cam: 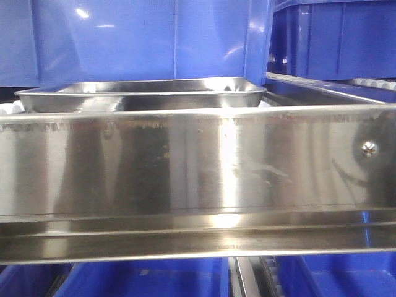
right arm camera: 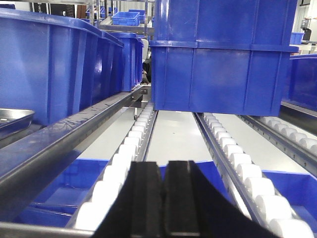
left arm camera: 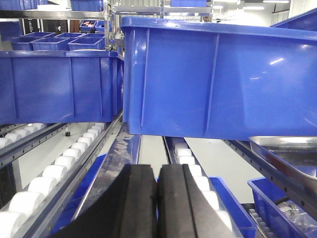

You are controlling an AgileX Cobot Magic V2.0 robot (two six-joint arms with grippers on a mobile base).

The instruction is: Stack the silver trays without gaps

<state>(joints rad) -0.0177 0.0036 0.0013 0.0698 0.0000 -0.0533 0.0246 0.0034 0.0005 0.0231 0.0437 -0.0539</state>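
On my front view, a shallow shiny stainless-steel tray [cam: 142,93] with a rolled rim sits just behind the long flat steel rail [cam: 185,161] with its screw [cam: 369,147]. A large blue plastic bin [cam: 142,37] stands close behind it. I cannot tell whether a second tray is nested inside. My left gripper [left arm camera: 157,171] has its black pads pressed together on nothing, and the tray [left arm camera: 287,148] shows low to its right. My right gripper [right arm camera: 163,166] is likewise closed and empty above the white rollers [right arm camera: 130,144], with the tray [right arm camera: 12,116] at the far left.
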